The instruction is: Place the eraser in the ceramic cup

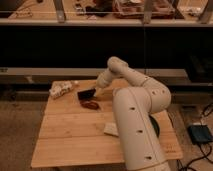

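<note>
Camera: one, high at the near side, facing down over the table point(75, 127) toward the far shelf point(100, 22).
Range: middling.
Gripper point(96, 92): table's far left.

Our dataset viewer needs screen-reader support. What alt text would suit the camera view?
A white robot arm reaches across a wooden table, its gripper shut on a black eraser near the far edge. A reddish-brown oblong lies just in front of it, a whitish object to its left, a pale pad nearer the camera.
</note>
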Controlling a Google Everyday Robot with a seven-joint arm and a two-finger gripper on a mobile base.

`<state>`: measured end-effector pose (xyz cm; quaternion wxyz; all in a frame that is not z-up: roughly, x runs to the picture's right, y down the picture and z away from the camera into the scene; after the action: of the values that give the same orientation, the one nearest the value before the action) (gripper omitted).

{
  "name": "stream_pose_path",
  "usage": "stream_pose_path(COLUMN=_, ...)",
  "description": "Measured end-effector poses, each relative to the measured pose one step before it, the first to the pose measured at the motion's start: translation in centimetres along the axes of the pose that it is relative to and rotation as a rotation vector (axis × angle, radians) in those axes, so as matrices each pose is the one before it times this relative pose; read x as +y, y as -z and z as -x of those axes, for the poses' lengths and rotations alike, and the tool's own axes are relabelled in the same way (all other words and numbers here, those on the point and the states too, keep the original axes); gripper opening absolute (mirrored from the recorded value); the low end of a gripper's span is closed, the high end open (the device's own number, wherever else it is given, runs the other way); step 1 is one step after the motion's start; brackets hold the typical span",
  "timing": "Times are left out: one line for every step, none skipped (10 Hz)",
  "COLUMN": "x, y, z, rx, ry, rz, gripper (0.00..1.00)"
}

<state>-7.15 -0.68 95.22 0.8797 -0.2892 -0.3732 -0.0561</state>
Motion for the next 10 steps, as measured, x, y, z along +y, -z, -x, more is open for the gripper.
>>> stream_pose_path(x=-0.237, y=1.203, z=1.200, rx=-0.02479, ry=0.00283, rz=-0.00355, gripper=0.00)
stream_pose_path(x=-0.142, y=1.407, z=1.318, rx=-0.02300, ry=0.00532, rz=0.00030, gripper=0.00)
stream_pose_path(x=0.012, y=1.482, z=1.223, rx=-0.01715, ry=0.00088, rz=0.00474, gripper=0.00)
stream_pose_path(x=0.155, y=2.005, z=1.255, rx=-0.00372, ry=-0.00179, rz=0.01079, gripper=0.00)
stream_pose_path(x=0.075, y=1.001, z=0.617, rx=0.00091, ry=0.00093, rz=0.00472, gripper=0.00)
stream_pose_path(x=0.034, y=1.422, z=0.744, rx=0.00451, ry=0.00521, rz=0.00206, gripper=0.00)
stream_pose_path(x=-0.070, y=1.469, z=0.664, rx=0.00285, ry=0.00417, rz=-0.00345, gripper=0.00)
stream_pose_path(x=-0.017, y=0.862, z=0.410, rx=-0.00379, ry=0.00003, rz=-0.00262, gripper=0.00)
stream_pose_path(x=0.006, y=0.865, z=0.331, rx=-0.00402, ry=-0.00104, rz=-0.00433, gripper=0.00)
stream_pose_path(x=0.096, y=0.892, z=0.301, rx=-0.00299, ry=-0.00050, rz=-0.00248, gripper=0.00)
